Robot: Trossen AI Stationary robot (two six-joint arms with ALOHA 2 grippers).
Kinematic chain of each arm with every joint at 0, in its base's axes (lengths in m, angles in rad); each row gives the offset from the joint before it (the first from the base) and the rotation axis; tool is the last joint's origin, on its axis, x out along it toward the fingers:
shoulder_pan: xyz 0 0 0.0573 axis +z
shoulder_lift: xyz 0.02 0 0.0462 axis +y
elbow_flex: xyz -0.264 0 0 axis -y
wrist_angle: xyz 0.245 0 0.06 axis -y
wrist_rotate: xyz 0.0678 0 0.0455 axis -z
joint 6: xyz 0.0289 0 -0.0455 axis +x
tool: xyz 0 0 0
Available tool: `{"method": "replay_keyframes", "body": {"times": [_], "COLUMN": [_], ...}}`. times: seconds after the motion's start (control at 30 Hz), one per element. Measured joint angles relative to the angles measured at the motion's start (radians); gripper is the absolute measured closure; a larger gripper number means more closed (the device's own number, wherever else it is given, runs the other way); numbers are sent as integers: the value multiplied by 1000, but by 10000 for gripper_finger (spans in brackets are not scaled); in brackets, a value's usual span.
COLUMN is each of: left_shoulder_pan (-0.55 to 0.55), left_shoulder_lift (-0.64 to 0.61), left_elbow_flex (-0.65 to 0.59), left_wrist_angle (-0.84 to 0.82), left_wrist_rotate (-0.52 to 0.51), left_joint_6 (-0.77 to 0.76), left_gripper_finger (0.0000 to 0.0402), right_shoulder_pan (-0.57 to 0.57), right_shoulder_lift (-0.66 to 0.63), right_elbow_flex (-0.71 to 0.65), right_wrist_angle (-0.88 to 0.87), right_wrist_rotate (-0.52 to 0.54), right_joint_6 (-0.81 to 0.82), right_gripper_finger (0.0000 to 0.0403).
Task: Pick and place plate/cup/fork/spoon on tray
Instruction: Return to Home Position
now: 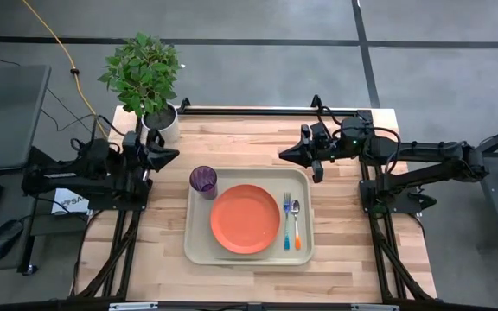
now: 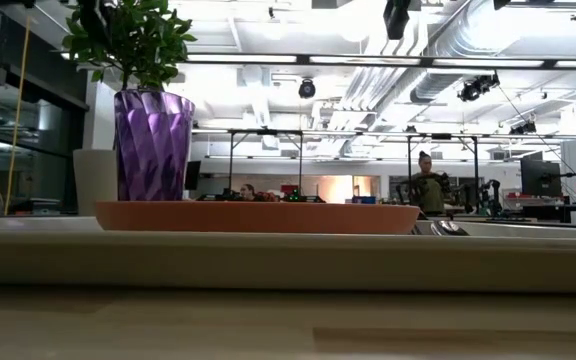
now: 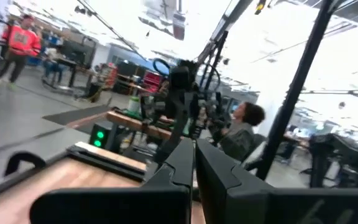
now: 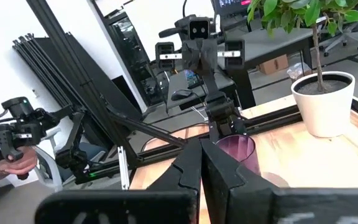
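The beige tray [image 1: 199,226] lies in the middle of the table. On it lie the orange plate [image 1: 245,218], and to the plate's right the blue-handled fork [image 1: 287,223] and the orange-handled spoon [image 1: 296,225], side by side. The purple cup [image 1: 203,180] stands upright on the tray's far left corner; it also shows in the low view [image 2: 153,145]. My left gripper [image 1: 174,155] is shut and empty above the table's left part, near the plant pot. My right gripper [image 1: 284,155] is shut and empty above the table's far right part.
A white pot with a green plant [image 1: 156,121] stands at the table's far left, close to my left gripper. Bare wood shows in front of the tray and to its left and right. People show in the room beyond the table.
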Motion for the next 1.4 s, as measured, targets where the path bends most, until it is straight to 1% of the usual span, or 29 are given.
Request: {"method": "replay_keyframes", "body": {"times": [0.17, 0.37, 0.5, 0.67, 0.77, 0.93, 1.13, 1.27, 1.4], "left_shoulder_pan": [-38, -104, -141, -162, -166, -166, -166, -166, -165], "left_shoulder_lift": [-94, -198, -294, -291, -291, -292, -292, -292, -291], "left_elbow_flex": [-94, -125, -168, -180, -181, -190, -291, -380, -394], "left_wrist_angle": [14, -64, -70, -79, -131, -122, -42, 82, 25], "left_wrist_rotate": [-4, -22, -25, -25, -23, -12, -7, -8, -24], "left_joint_6": [-47, -44, -28, 0, -2, 5, -26, -68, -85], "left_gripper_finger": [401, 401, 401, 401, 401, 401, 401, 402, 401], "right_shoulder_pan": [0, 0, 0, 1, 1, 1, 3, 3, 3], "right_shoulder_lift": [0, 0, 0, 0, 0, 0, 0, 0, 0], "right_elbow_flex": [0, 0, 0, -1, -1, -1, -1, -1, -1], "right_wrist_angle": [-4, -4, -4, -2, -3, -2, -2, -2, -2], "right_wrist_rotate": [0, 5, 5, 5, 5, 5, 5, 5, 3], "right_joint_6": [0, 63, 87, 89, 106, 115, 114, 113, 103], "right_gripper_finger": [403, 403, 403, 403, 403, 403, 403, 403, 403]}}
